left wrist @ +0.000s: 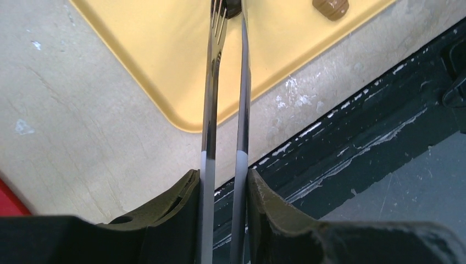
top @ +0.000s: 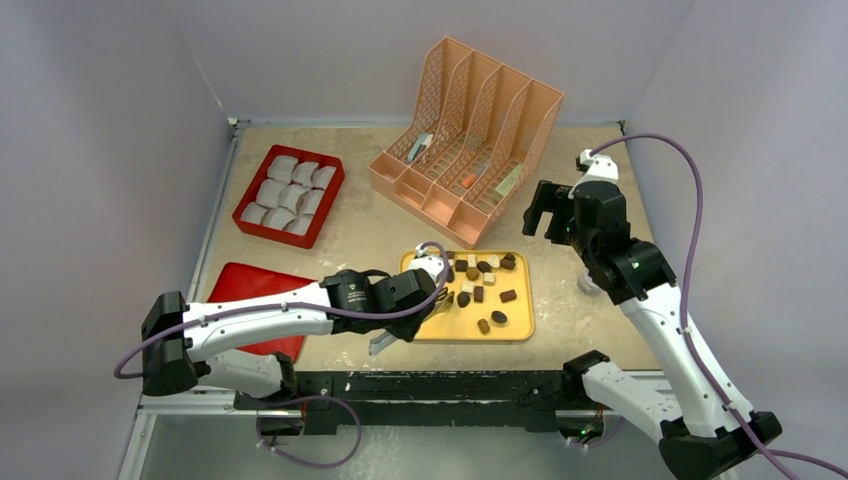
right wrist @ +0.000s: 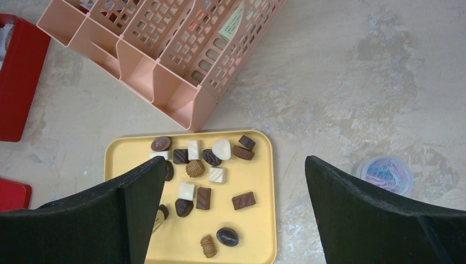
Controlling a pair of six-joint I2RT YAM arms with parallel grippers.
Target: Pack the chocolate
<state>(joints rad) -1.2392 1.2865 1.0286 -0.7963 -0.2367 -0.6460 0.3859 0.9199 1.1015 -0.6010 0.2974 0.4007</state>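
The chocolate (top: pixel 478 280) is several dark, brown and white pieces lying loose on a yellow tray (top: pixel 515 325). My left gripper (top: pixel 420 300) is shut on a pair of metal tongs (left wrist: pixel 211 93), whose two blades reach out over the tray (left wrist: pixel 165 55). A dark piece (left wrist: pixel 233 8) sits between the tong tips at the top edge of the left wrist view. My right gripper (top: pixel 545 215) hangs open and empty above the table, right of the tray. Its camera looks down on the chocolate (right wrist: pixel 203 198) and the tray (right wrist: pixel 253 225).
A red box (top: pixel 262 170) with white cup liners stands at the back left, and a flat red lid (top: pixel 250 285) lies under my left arm. A peach file organiser (top: pixel 470 140) stands behind the tray. A small tub of paper clips (right wrist: pixel 387 173) is right of the tray.
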